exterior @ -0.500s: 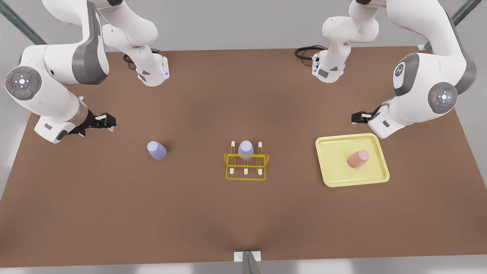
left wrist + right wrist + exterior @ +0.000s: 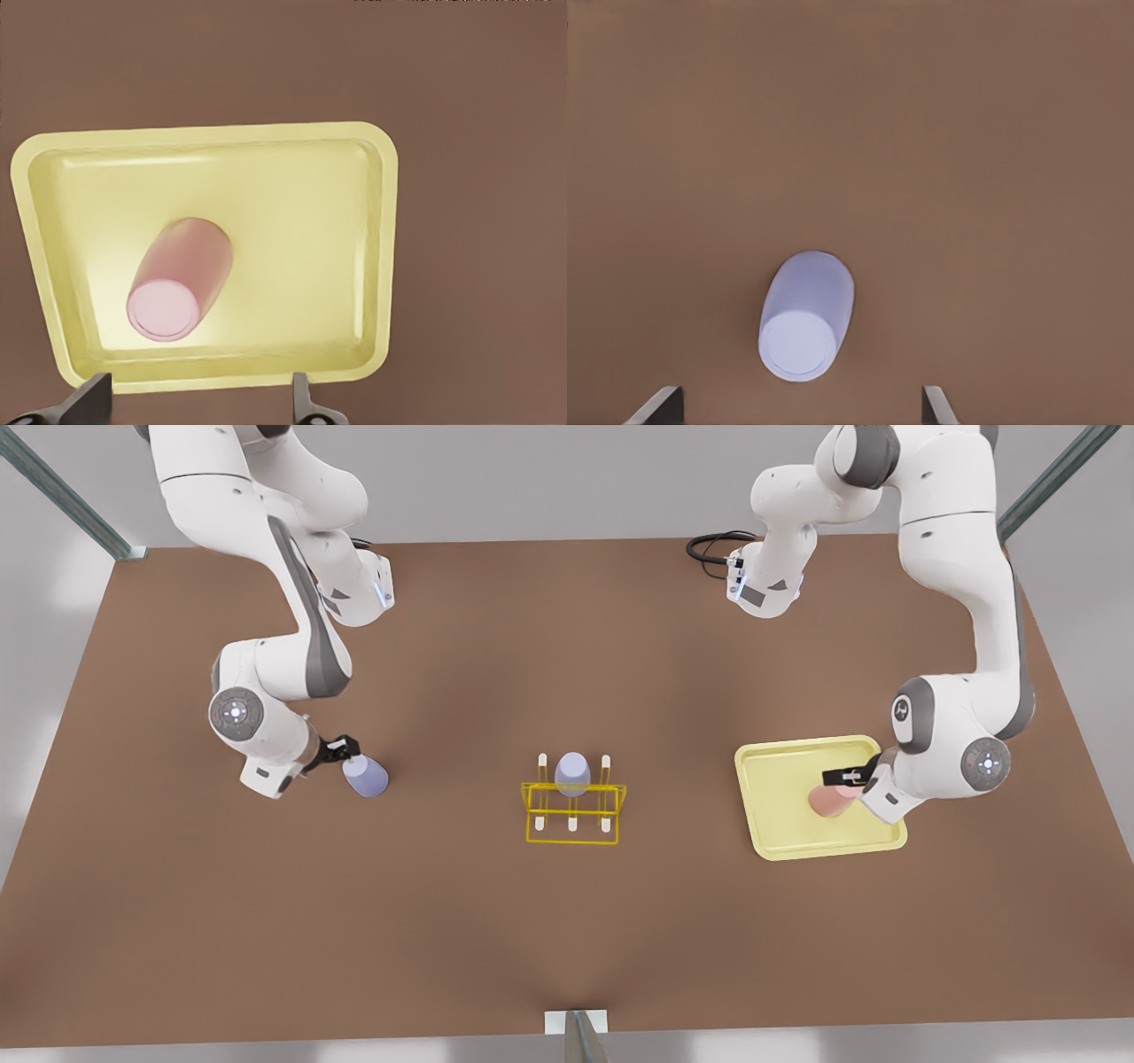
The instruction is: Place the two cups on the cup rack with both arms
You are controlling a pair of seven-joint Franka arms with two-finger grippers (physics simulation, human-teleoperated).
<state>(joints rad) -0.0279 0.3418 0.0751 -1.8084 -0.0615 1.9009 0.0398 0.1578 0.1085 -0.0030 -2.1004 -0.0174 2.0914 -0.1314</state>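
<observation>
Cups sit below my spread, empty pincers: pink cup [image 2: 168,283] under my left pincer [image 2: 199,398], lavender cup [image 2: 804,320] under my right pincer [image 2: 802,403].

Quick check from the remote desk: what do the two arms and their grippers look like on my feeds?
Both arms are glossy white, rounded and jointed, with grey bands at the joints and round grey end caps bearing small lights. A black cable coils at the base on the front view's right. The left gripper and right gripper are small, black and two-fingered, with white patches; in the wrist views their fingers look dark grey.
</observation>
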